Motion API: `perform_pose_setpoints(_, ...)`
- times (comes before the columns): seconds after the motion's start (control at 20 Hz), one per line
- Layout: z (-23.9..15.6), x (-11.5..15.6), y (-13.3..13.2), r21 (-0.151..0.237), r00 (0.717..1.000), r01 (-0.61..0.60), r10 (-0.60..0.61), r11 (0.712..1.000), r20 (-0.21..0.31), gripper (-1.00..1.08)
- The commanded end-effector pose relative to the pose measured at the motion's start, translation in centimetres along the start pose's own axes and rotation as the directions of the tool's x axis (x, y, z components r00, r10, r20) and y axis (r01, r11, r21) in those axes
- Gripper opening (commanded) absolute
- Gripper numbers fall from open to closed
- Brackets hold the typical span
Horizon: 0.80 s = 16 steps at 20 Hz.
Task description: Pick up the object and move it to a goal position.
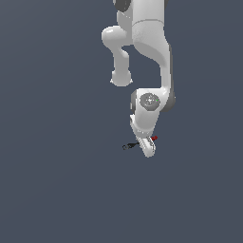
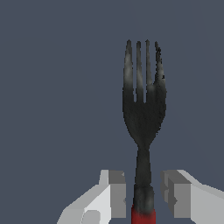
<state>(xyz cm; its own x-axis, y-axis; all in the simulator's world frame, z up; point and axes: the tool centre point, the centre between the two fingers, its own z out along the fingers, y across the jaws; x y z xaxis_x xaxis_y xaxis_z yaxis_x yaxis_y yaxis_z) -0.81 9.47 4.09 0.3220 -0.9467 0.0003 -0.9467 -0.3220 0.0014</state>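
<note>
The object is a small fork (image 2: 143,113) with black and silvery tines and a red handle end (image 2: 143,216). It lies flat on the dark grey floor. In the exterior view its tines (image 1: 128,146) stick out to the left of the hand and a bit of red handle (image 1: 154,138) shows on the right. My gripper (image 2: 143,186) is lowered over the fork's neck, also seen in the exterior view (image 1: 145,144). The two fingers (image 2: 114,192) straddle the shaft with a narrow gap on each side. The gripper is open and nothing is held.
The white arm (image 1: 147,52) reaches down from the top of the exterior view. The plain dark grey floor (image 1: 57,180) stretches all around. No goal marker shows in either view.
</note>
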Motion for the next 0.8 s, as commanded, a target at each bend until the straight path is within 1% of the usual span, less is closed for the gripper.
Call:
perform_pose_setpoints(0.0, -1.6, -1.2, 0.1, 0.001, 1.0, 0.001, -0.001, 1.0, 0.001, -1.0)
perform_pose_setpoints(0.4, -7.0, -5.4, 0.7, 0.001, 1.0, 0.003, -0.003, 1.0, 0.001, -1.0)
perform_pose_setpoints(0.6, -8.6, -6.6, 0.7, 0.001, 1.0, 0.004, -0.004, 1.0, 0.0, -1.0)
perform_pose_setpoints(0.75, -9.3, -7.1, 0.8, 0.001, 1.0, 0.004, -0.004, 1.0, 0.0, -1.0)
